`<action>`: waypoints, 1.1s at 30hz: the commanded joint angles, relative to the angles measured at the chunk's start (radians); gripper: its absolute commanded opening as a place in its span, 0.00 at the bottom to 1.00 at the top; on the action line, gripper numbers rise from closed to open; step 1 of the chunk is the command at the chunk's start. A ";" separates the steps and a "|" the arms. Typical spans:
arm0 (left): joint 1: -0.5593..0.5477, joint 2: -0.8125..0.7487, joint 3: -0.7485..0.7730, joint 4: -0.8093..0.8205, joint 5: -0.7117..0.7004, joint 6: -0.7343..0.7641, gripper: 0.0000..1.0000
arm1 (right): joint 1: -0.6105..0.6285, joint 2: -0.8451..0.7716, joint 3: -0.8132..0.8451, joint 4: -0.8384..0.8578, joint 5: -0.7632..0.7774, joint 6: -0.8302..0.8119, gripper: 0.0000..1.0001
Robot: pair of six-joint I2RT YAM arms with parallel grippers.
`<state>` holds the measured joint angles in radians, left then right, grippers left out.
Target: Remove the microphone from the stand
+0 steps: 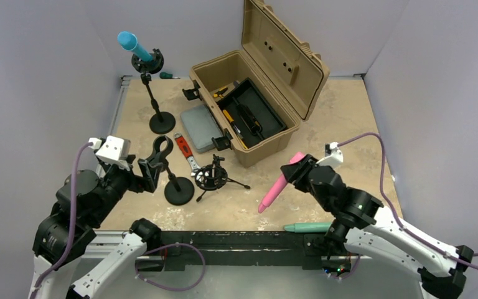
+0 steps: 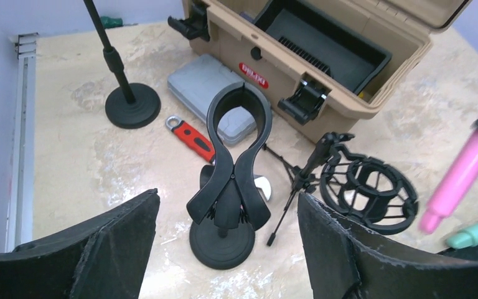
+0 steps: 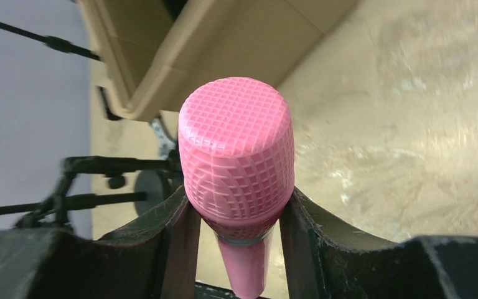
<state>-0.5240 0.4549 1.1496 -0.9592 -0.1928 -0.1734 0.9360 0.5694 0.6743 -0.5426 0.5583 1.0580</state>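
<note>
So the pink microphone (image 1: 279, 185) is already out of the clip stand (image 2: 233, 156). The right gripper (image 1: 299, 168) is clamped on it just below the head, with the tail tilted down toward the table (image 1: 348, 124). The left gripper (image 1: 151, 173) is spread wide either side of the empty stand. Next, I'd guess: lower it gently, then let go.

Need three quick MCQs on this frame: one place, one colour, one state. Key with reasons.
1. The blue microphone, on its far stand, is: A near right; B far left; C dead centre.
2. The right gripper holds a microphone coloured: A pink; B green; C blue.
3. The near clip stand is: A holding a microphone; B toppled; C empty.
Key: B, the top view shows it in the far-left corner; A, the pink microphone sits between the fingers; C, its clip grips nothing.
</note>
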 commanded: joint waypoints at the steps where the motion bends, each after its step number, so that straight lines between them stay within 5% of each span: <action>1: -0.001 0.014 0.103 -0.023 0.021 -0.058 0.80 | -0.021 0.027 -0.036 0.048 0.018 0.217 0.00; 10: -0.001 0.064 0.219 -0.064 0.045 -0.096 0.81 | -0.339 0.060 -0.179 0.185 -0.244 0.143 0.00; 15: -0.001 0.162 0.234 -0.089 0.068 -0.172 0.79 | -0.427 0.149 -0.200 0.140 -0.256 0.193 0.00; 21: 0.000 0.223 0.206 -0.067 0.073 -0.197 0.63 | -0.444 0.204 -0.241 0.129 -0.250 0.270 0.00; 28: 0.000 0.240 0.168 -0.042 0.062 -0.159 0.43 | -0.445 0.189 -0.292 0.151 -0.235 0.284 0.23; 33: 0.000 0.227 0.152 0.001 0.054 -0.146 0.39 | -0.446 0.187 -0.284 0.162 -0.210 0.253 0.32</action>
<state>-0.5240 0.6907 1.3140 -1.0290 -0.1345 -0.3447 0.4961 0.7654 0.3836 -0.4271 0.3134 1.3125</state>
